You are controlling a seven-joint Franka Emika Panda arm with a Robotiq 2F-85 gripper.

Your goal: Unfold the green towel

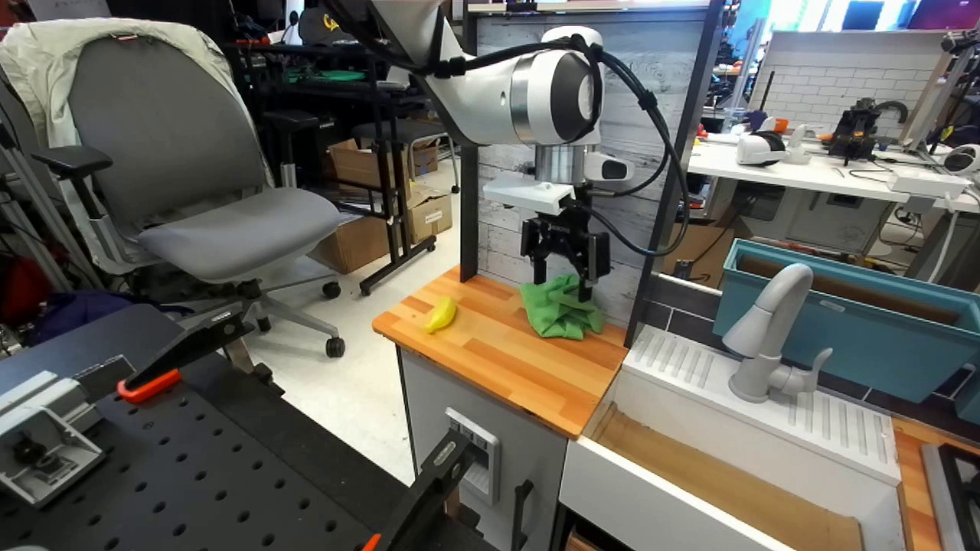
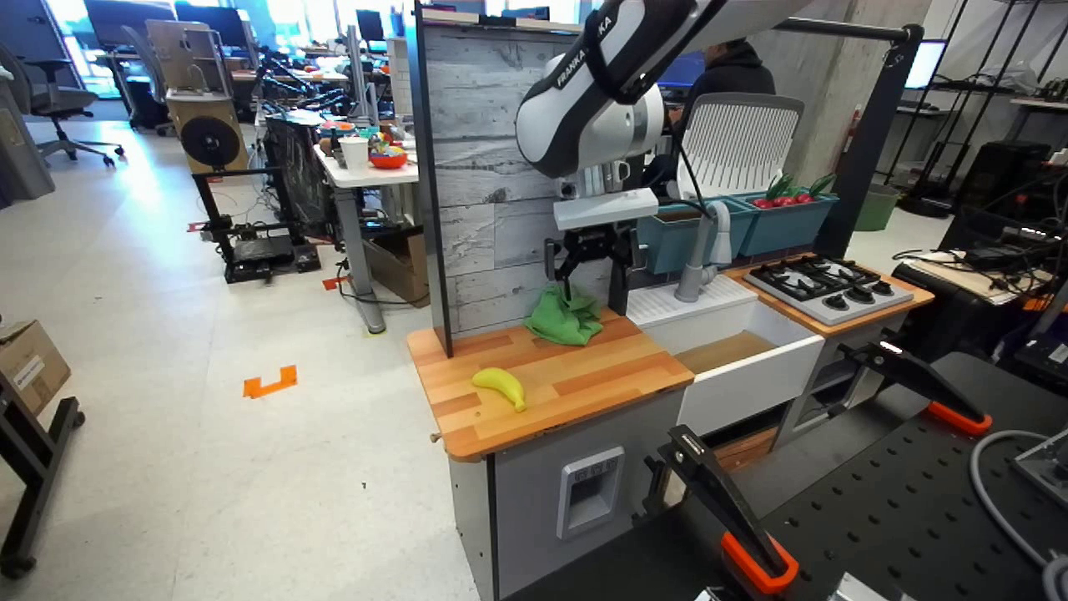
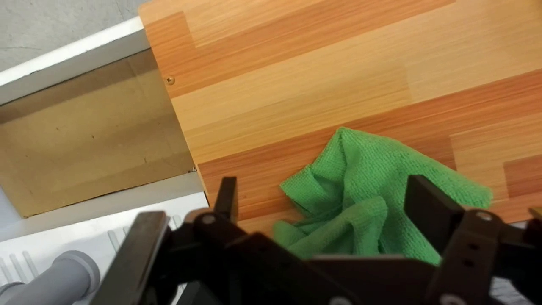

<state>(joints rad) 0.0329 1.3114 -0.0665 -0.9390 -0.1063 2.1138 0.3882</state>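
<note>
The green towel (image 1: pixel 561 315) lies crumpled on the wooden counter, close to the grey plank back panel. It also shows in an exterior view (image 2: pixel 561 320) and in the wrist view (image 3: pixel 377 165), where a raised fold stands up in its middle. My gripper (image 1: pixel 563 282) is open and empty, pointing down just over the towel. In the wrist view its fingers (image 3: pixel 322 184) are wide apart: the left one is over bare wood beside the towel, the right one over the towel. The towel's part nearest the wrist is hidden behind the gripper body.
A yellow banana (image 1: pixel 441 314) lies on the counter (image 1: pixel 528 367) near its outer end. The white sink (image 1: pixel 689 528) with a grey faucet (image 1: pixel 766 337) adjoins the counter. The plank back panel (image 2: pixel 492 217) stands upright close behind the towel. Teal planters (image 2: pixel 667 242) stand behind the sink.
</note>
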